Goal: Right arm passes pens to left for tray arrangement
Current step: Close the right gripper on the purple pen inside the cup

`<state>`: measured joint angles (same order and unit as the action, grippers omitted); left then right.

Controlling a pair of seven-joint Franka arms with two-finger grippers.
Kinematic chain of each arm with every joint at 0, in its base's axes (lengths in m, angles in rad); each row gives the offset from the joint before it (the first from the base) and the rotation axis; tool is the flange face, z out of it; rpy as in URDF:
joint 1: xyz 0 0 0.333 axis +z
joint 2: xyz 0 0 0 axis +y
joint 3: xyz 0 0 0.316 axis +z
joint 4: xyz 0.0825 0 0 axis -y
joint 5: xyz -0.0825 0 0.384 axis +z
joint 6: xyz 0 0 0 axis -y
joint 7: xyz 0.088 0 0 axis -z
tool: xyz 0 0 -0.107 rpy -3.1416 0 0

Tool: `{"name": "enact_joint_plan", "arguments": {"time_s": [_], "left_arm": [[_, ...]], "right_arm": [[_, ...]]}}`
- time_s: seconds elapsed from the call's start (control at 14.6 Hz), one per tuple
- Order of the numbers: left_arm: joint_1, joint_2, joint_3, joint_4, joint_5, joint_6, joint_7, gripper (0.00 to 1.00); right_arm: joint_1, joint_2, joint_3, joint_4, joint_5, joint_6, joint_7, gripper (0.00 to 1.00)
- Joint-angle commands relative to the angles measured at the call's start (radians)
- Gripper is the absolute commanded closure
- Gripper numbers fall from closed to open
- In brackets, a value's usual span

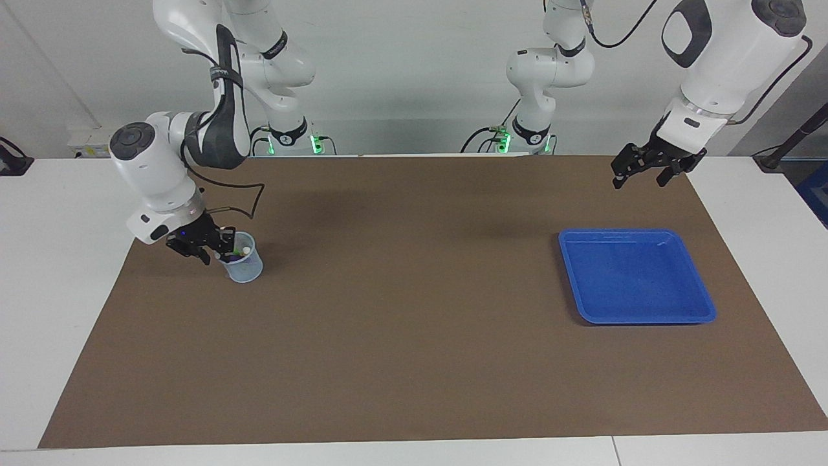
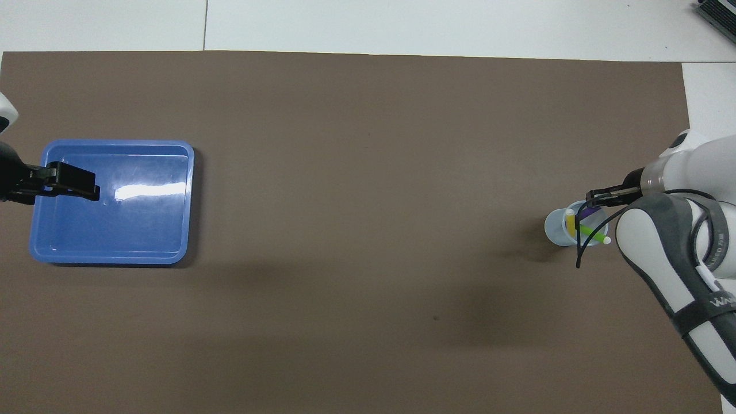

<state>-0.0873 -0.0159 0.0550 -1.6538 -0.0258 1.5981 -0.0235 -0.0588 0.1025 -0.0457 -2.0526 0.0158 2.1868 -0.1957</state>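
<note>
Overhead view: the right gripper [image 2: 598, 198] sits at the rim of a small translucent pale-blue cup [image 2: 556, 229] at the right arm's end of the brown mat [image 2: 368, 230] that covers the worktop. Three pens stand in that cup: a yellow pen [image 2: 570, 221], a green pen [image 2: 592, 234] leaning toward the robots, and a purple pen [image 2: 587, 213] directly under the jaws. The jaws look narrowed around the purple pen's top, but I cannot tell whether they have actually caught it (black fingers over a dark pen give little to go on).

From the facing view the right gripper [image 1: 217, 246] dips into the cup's mouth, its wrist nearly vertical. The left gripper [image 1: 642, 170] waits in the air above the blue tray [image 1: 637, 317], with its jaws spread wide and nothing in them. The tray holds no pens, so by my reading the task is at its first pick.

To do this step well, I would close on one pen only, keeping the fingers off the cup wall. The cup is light and could tip or drag if the grip snags it. Lifting straight up along the pen's axis should clear the other two. A hold near the pen's top would leave the barrel free for the left jaws to take.
</note>
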Motion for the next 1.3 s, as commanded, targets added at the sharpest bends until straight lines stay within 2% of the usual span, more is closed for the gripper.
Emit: {"name": "enact_joint_plan", "arguments": {"time_s": [0.0,0.07,0.21,0.34,0.41,0.55,0.62,0.68,0.75,0.82,0.89,1.03,1.16,1.23], "left_arm": [[-0.009,-0.021,0.008,-0.015,0.003,-0.007,-0.007,0.0],[-0.009,-0.021,0.008,-0.015,0.003,-0.007,-0.007,0.0],[-0.009,-0.021,0.008,-0.015,0.003,-0.007,-0.007,0.0],[-0.014,-0.021,0.006,-0.015,0.003,-0.012,-0.007,0.0],[-0.015,-0.021,0.006,-0.015,0.003,-0.006,-0.007,0.0],[-0.011,-0.021,0.008,-0.015,0.003,-0.01,-0.009,0.0],[-0.011,-0.021,0.008,-0.015,0.003,-0.012,-0.007,0.0],[-0.012,-0.021,0.008,-0.015,0.003,-0.009,-0.007,0.0],[-0.012,-0.021,0.006,-0.015,0.003,-0.012,-0.007,0.0],[-0.012,-0.021,0.006,-0.015,0.003,-0.012,-0.007,0.0],[-0.012,-0.021,0.006,-0.015,0.003,-0.012,-0.007,0.0],[-0.012,-0.021,0.006,-0.015,0.003,-0.009,-0.007,0.0],[-0.012,-0.021,0.006,-0.015,0.003,-0.01,-0.007,0.0],[-0.012,-0.021,0.008,-0.015,0.003,-0.01,-0.007,0.0]], "right_arm": [[-0.009,-0.006,0.004,-0.017,0.012,0.022,-0.03,0.77],[-0.009,-0.006,0.004,-0.017,0.012,0.022,-0.03,0.8],[-0.009,-0.007,0.004,-0.017,0.012,0.021,-0.031,0.93],[-0.007,-0.007,0.004,-0.017,0.012,0.019,-0.031,0.96],[-0.004,-0.007,0.004,-0.017,0.012,0.016,-0.03,1.0],[0.0,-0.007,0.004,-0.015,0.012,0.013,-0.016,1.0],[0.001,-0.006,0.004,-0.015,0.012,0.018,-0.011,0.76],[0.001,-0.006,0.004,-0.015,0.012,0.018,-0.005,0.45],[0.001,-0.006,0.004,-0.017,0.012,0.018,-0.007,0.32],[0.001,-0.007,0.004,-0.017,0.012,0.013,-0.007,0.24],[0.001,-0.007,0.004,-0.017,0.012,0.011,-0.007,0.19],[0.001,-0.009,0.004,-0.023,0.012,0.01,-0.008,0.19],[0.002,-0.013,0.004,-0.04,0.012,0.021,-0.007,0.22],[0.002,-0.017,0.004,-0.046,0.012,0.022,-0.008,0.26]]}}
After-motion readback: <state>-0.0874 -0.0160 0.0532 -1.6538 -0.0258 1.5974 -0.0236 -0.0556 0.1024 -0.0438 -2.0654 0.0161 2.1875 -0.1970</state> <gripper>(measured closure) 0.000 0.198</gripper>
